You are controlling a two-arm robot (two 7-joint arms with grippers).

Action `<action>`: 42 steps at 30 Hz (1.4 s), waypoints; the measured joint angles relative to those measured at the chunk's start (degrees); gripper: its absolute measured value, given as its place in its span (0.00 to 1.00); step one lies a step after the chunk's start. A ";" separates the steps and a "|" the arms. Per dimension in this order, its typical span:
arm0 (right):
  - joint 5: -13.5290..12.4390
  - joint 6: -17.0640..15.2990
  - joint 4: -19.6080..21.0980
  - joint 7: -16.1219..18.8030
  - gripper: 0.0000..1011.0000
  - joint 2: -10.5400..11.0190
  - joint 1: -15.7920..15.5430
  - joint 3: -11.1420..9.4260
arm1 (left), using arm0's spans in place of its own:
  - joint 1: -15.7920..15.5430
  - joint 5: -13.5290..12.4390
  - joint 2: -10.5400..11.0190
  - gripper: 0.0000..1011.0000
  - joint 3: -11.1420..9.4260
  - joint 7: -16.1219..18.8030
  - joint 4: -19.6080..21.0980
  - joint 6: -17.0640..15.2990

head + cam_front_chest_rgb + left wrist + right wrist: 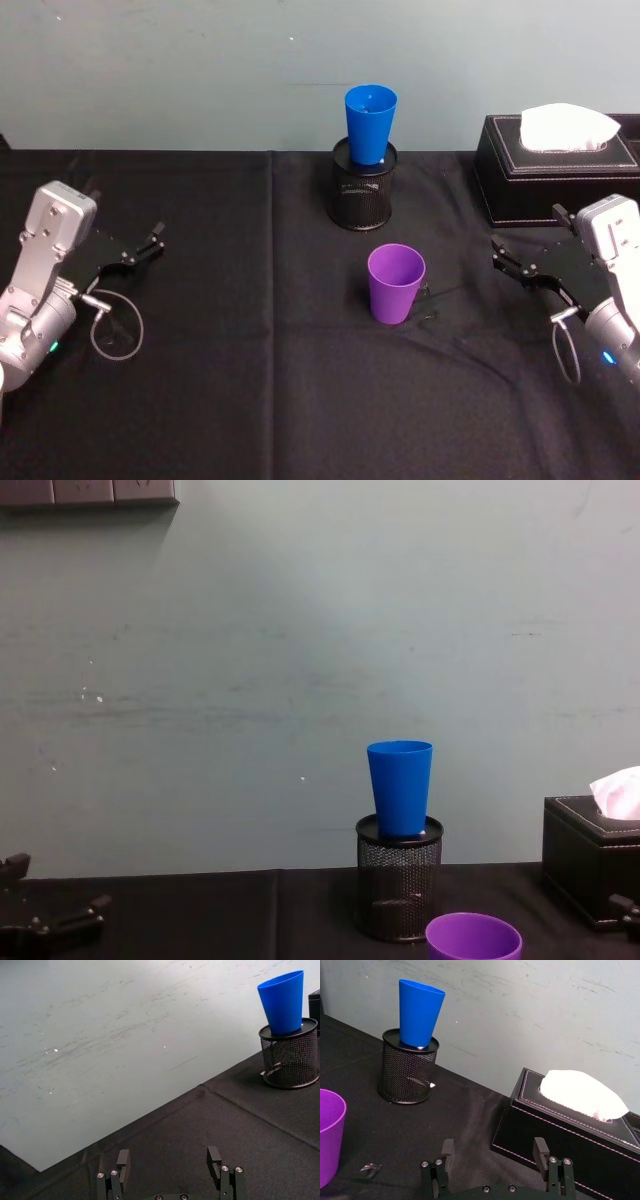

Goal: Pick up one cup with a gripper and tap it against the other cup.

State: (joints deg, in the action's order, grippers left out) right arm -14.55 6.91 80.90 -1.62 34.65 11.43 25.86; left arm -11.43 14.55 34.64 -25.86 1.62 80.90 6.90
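The purple cup (396,283) stands upright on the black cloth near the table's middle, also seen in the right wrist view (329,1135) and at the chest view's lower edge (473,939). Behind it the blue cup (370,124) sits upright on top of a black mesh pen holder (363,190), seen too from the left wrist (285,1002), the right wrist (419,1013) and the chest (400,786). My left gripper (143,247) rests open at the far left (170,1159). My right gripper (506,259) is open at the right (494,1149), apart from both cups.
A black tissue box (556,168) with a white tissue stands at the back right, close to my right gripper. A small dark scrap (369,1168) lies on the cloth beside the purple cup. A pale wall rises behind the table.
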 joint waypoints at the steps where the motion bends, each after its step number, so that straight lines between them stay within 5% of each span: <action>1: 0.00 0.00 0.00 0.00 0.99 0.00 0.00 0.00 | 0.00 0.00 0.00 0.99 0.00 0.00 0.00 0.00; 42: 0.00 0.00 0.00 0.00 0.99 0.00 0.00 0.00 | 0.00 0.00 0.00 0.99 0.00 0.00 0.00 0.00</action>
State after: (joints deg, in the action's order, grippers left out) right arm -14.55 6.91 80.90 -1.62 34.65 11.43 25.86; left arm -11.43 14.55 34.65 -25.86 1.62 80.90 6.91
